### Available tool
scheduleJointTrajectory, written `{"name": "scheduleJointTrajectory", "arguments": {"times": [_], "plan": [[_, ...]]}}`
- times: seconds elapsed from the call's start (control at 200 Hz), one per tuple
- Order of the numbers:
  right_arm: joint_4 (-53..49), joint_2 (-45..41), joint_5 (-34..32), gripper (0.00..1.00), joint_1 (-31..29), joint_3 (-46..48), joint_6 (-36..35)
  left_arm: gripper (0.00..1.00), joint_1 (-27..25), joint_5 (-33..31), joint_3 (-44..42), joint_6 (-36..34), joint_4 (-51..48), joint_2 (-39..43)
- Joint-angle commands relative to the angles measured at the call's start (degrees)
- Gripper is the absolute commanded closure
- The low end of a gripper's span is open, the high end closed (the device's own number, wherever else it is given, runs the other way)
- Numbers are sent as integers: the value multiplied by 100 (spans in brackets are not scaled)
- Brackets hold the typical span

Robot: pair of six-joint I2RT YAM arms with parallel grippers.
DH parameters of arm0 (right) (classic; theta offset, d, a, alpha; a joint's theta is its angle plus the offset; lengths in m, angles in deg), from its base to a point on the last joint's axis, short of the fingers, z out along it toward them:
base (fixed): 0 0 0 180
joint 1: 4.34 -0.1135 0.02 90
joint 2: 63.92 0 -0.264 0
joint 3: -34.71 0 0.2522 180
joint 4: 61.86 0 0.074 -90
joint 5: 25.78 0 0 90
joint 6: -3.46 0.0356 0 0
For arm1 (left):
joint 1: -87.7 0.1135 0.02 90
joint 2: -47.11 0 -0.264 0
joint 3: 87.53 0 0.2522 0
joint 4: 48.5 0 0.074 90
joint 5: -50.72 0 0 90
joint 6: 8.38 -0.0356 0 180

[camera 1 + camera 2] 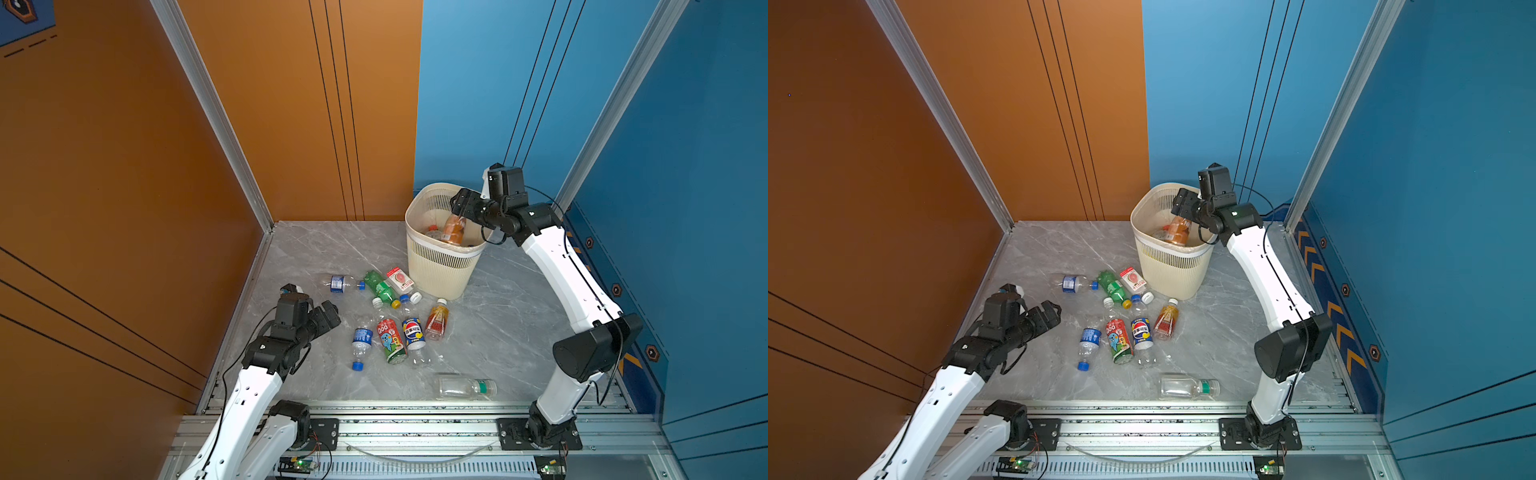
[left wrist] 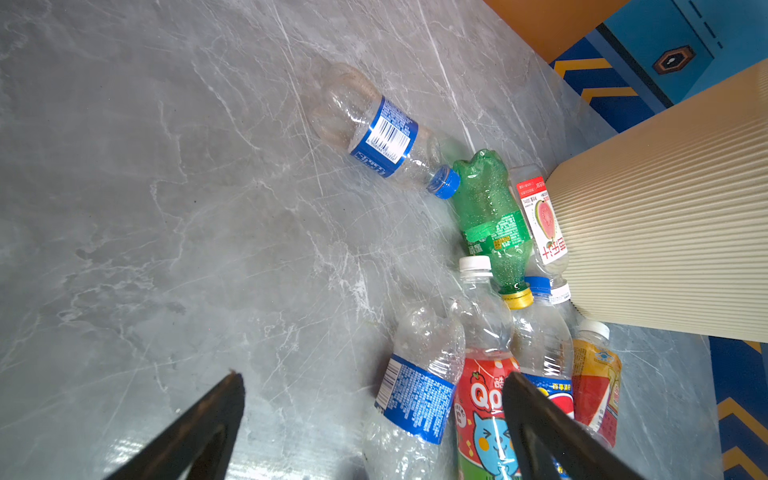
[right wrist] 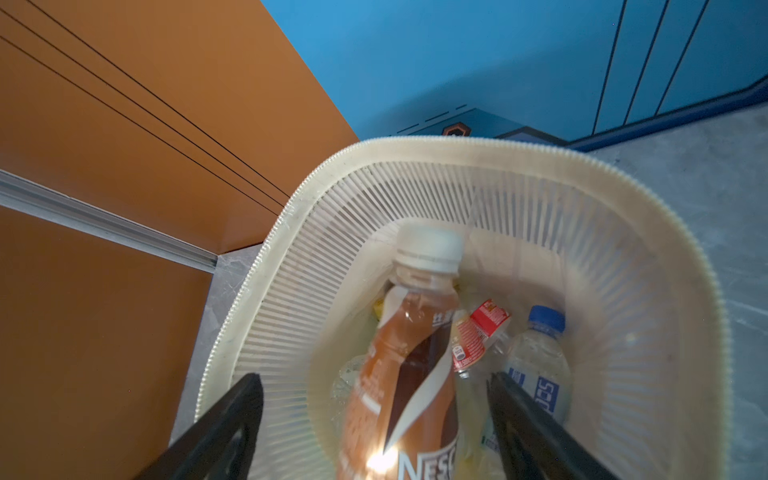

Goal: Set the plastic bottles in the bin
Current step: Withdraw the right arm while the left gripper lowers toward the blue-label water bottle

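right hand (image 3: pixel 374 377) wide above bin (image 3: pixel 457 143) | brown bottle (image 3: pixel 407 332) inside, ungripped | left hand (image 2: pixel 372 376) wide

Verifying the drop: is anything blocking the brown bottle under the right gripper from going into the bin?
Nothing visible does. The brown bottle is within the rim of the bin, between the open jaws of the right gripper, with gaps on both sides. Beneath it lie only other bottles, such as the blue-capped bottle.
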Motion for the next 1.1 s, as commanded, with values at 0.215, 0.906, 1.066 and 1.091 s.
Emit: {"name": "scheduleJointTrajectory", "arguments": {"times": [0.215, 0.906, 1.066, 1.091], "plan": [[291, -1523, -183, 1, -2, 1138, -203, 2, 70, 138, -132, 43, -70, 13], [1844, -4654, -1078, 0, -746, 6058, 872, 0, -1070, 211, -550, 97, 135, -432], [1855, -4651, -1112, 0, -745, 6073, 900, 2, -1522, 9, -471, 34, 343, -986], [1851, -4655, -1124, 1, -741, 6073, 899, 2, -1581, -28, -456, -1, 369, -1075]]}}
